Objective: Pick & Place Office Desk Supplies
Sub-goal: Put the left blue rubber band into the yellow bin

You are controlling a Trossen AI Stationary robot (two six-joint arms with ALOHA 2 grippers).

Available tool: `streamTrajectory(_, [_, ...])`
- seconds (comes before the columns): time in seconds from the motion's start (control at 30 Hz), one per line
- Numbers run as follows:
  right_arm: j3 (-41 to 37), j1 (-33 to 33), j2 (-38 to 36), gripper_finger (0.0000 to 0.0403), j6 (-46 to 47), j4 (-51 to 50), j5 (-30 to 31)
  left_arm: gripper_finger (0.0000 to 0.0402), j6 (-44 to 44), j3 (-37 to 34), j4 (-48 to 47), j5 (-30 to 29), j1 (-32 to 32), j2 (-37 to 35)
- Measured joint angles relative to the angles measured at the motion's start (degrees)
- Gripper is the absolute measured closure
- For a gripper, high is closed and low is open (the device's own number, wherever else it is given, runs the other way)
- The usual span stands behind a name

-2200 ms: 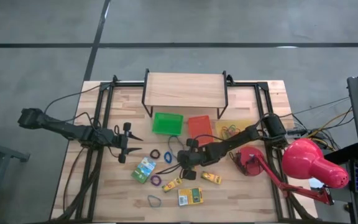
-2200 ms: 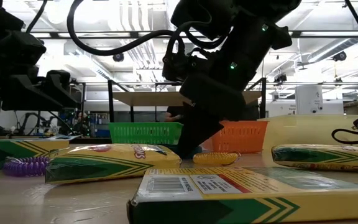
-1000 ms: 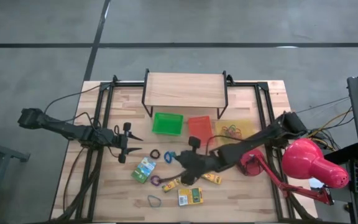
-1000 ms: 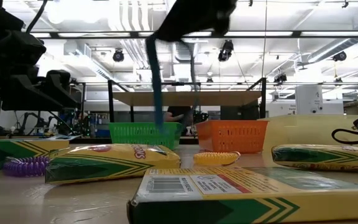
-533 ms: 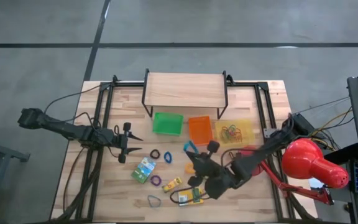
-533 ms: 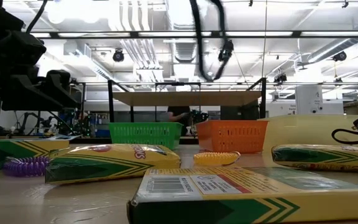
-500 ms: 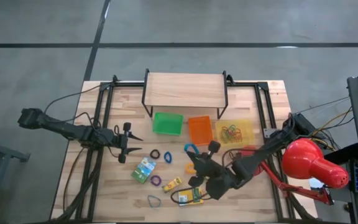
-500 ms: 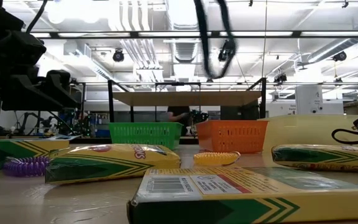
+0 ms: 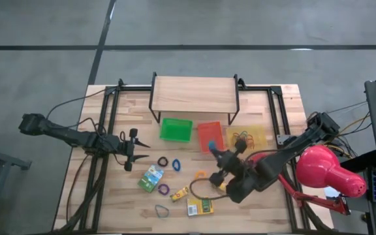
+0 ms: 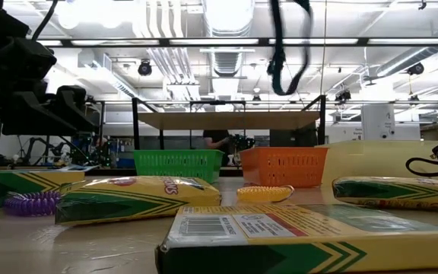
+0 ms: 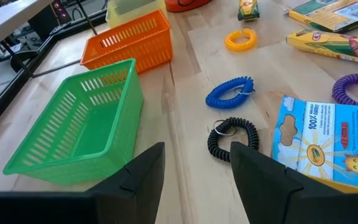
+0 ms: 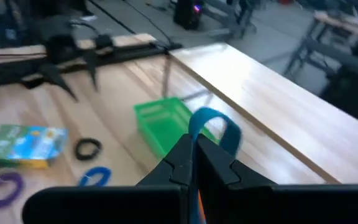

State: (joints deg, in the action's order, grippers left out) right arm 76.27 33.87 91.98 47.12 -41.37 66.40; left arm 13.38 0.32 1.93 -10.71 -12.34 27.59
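My right gripper [image 9: 213,147] is high over the near edge of the orange tray [image 9: 207,132], shut on a blue band loop [image 12: 214,123]. In the low view the loop [image 10: 288,46] dangles from the top of the picture. On the table lie a black band [image 11: 232,138], a second blue band [image 11: 230,93], a purple band [image 11: 356,87], an orange band [image 11: 240,40] and crayon boxes [image 9: 151,177] [image 9: 200,207] [image 9: 180,193], all flat on the wood. My left gripper [image 9: 136,149] waits open at the table's left. My right gripper pinches one stretch of the blue loop [image 12: 199,132] between its two shut fingers [image 12: 180,163]. The fingers come slanting down from the table's near right. The loop is lifted clear of the table; its free part shows beyond the fingertips and hangs slack.
A green tray [image 9: 175,129], the orange tray and a yellow tray [image 9: 245,137] holding bands stand in a row under a wooden shelf [image 9: 193,94]. A red desk lamp [image 9: 328,173] fills the near right. A grey loop [image 9: 162,209] lies near the front edge.
My right gripper has risen and gone toward the table's right and far edge, to the orange tray, rolling its wrist and staying shut. The blue band, hanging low over the table's middle a second ago, has gone up and right with it.
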Motion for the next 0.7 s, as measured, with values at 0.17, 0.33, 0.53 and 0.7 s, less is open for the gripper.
streamTrajectory(0.17, [0.0,-0.2,-3.0,0.0394,14.1,-13.1,0.2,0.0217,0.1,0.0,0.0,0.0,0.0,0.0])
streamTrajectory(0.33, [0.0,-0.5,-5.4,0.0394,24.1,-21.8,-1.7,0.0217,0.1,0.0,0.0,0.0,0.0,0.0])
streamTrajectory(0.53, [-0.4,-1.8,-6.8,0.0394,32.0,-31.2,-6.6,0.0217,0.1,0.0,0.0,0.0,0.0,0.0])
streamTrajectory(0.7, [-1.5,-3.4,-7.3,0.0394,40.4,-40.0,-9.6,0.0217,0.1,0.0,0.0,0.0,0.0,0.0])
